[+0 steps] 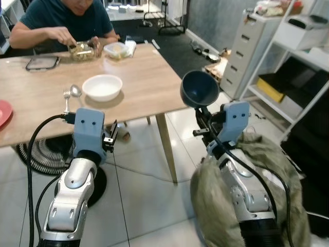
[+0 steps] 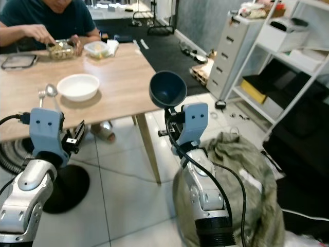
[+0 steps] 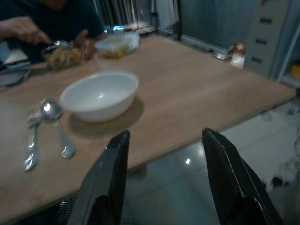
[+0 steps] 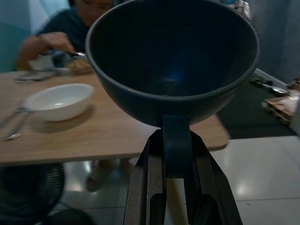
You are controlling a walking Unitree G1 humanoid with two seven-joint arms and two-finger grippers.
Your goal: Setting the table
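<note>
My right gripper [image 4: 176, 161] is shut on the handle of a dark blue cup [image 1: 199, 88], held up in the air off the right corner of the wooden table [image 1: 149, 82]. A white bowl [image 1: 103, 86] sits on the table's near side, with a spoon [image 1: 73, 93] and a fork [image 3: 31, 136] lying to its left. My left gripper [image 3: 164, 157] stands open and empty in front of the table's near edge, below the bowl.
A person [image 1: 64, 20] sits at the far side eating from a glass container [image 1: 82, 50]; a plastic tub [image 1: 116, 49] and a lid [image 1: 42, 63] lie nearby. A red plate [image 1: 3, 111] is at the left edge. Drawers [image 1: 249, 51], shelves [image 1: 293, 77] and a cloth-covered heap [image 1: 267, 154] stand right.
</note>
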